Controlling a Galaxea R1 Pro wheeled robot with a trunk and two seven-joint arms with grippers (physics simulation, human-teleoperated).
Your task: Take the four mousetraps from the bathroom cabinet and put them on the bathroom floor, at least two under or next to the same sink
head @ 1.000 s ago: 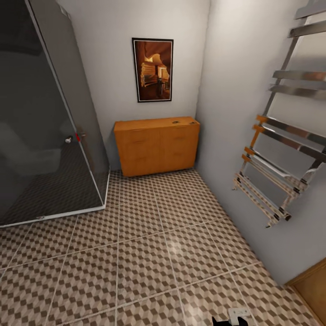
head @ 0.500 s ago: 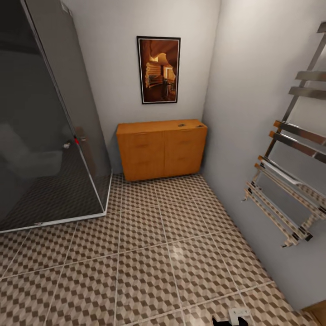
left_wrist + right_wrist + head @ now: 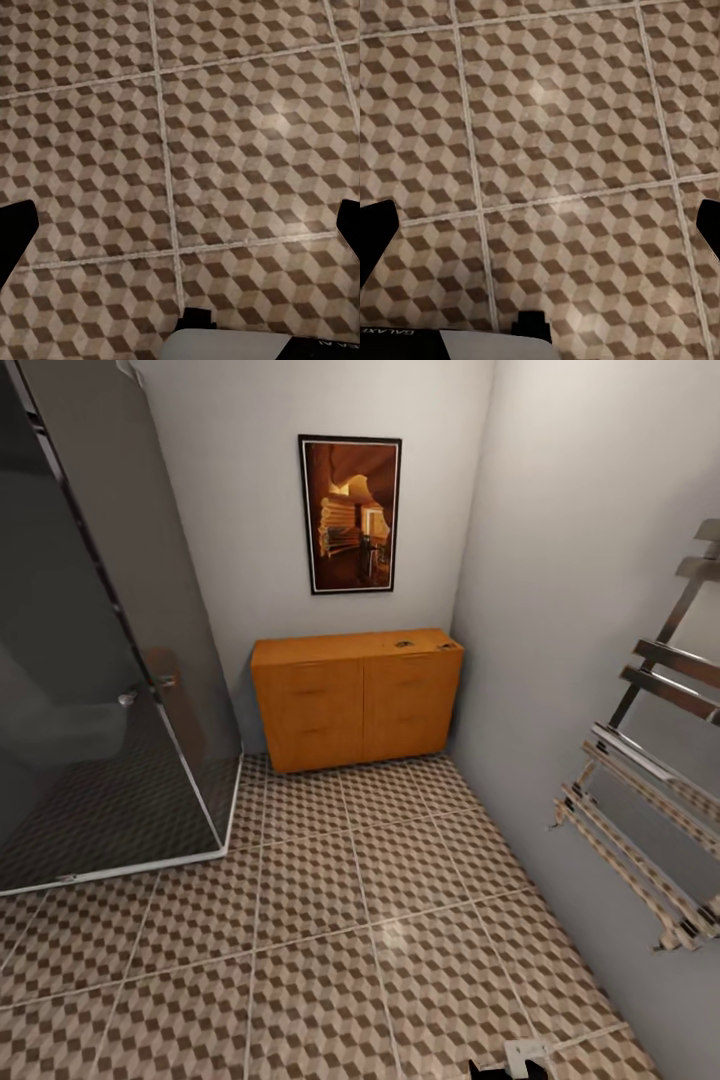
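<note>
The orange-brown cabinet (image 3: 355, 698) stands against the far wall in the head view, drawers shut, between the shower and the right wall. Two tiny dark flat things (image 3: 403, 644) lie on its top near the right end; they look like mousetraps but are too small to tell for sure. The cube-patterned bathroom floor (image 3: 330, 920) stretches from me to the cabinet. In the left wrist view my left gripper (image 3: 180, 225) hangs open over the tiles, its black fingertips (image 3: 15, 229) at the frame's edges. In the right wrist view my right gripper (image 3: 540, 232) is open over the tiles too, holding nothing.
A smoky dark glass shower enclosure (image 3: 90, 660) fills the left side. A chrome towel rail (image 3: 650, 800) juts from the right wall. A framed picture (image 3: 350, 515) hangs above the cabinet. A white and black bit of my own body (image 3: 520, 1058) shows at the bottom edge.
The whole head view has shifted: the cabinet sits slightly larger and the towel rail has slid right and down. This is camera motion; nothing in the room has moved.
</note>
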